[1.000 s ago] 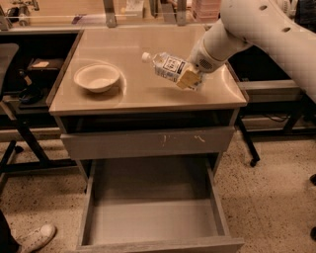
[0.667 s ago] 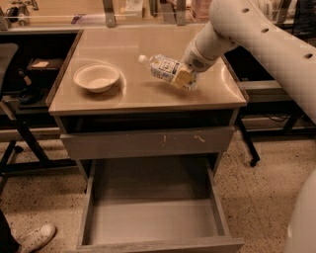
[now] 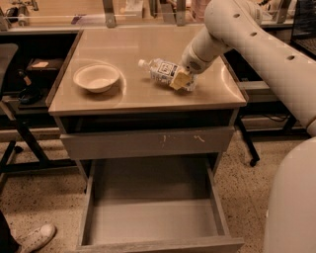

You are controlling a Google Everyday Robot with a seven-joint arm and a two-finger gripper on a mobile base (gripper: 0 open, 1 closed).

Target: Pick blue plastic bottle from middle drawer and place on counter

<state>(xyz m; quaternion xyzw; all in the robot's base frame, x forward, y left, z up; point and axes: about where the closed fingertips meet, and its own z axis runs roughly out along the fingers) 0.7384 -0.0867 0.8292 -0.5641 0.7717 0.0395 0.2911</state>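
Observation:
The blue plastic bottle point(image 3: 159, 70) lies on its side at the counter point(image 3: 143, 42), right of centre, white cap pointing left. My gripper point(image 3: 181, 80) is at the bottle's right end, its yellowish fingers closed around the bottle's base. The arm reaches in from the upper right. The middle drawer point(image 3: 153, 217) is pulled wide open below, and its grey floor is bare.
A round cream bowl point(image 3: 96, 77) sits on the counter's left side. The grey drawer front with pale scratch marks point(image 3: 148, 143) is slightly open above the middle drawer. A cluttered workbench with metal posts point(image 3: 108, 10) runs behind. A white shoe point(image 3: 34, 237) is at bottom left.
My arm has moved left and down with the bottle, which now sits lower and flatter, at the counter top.

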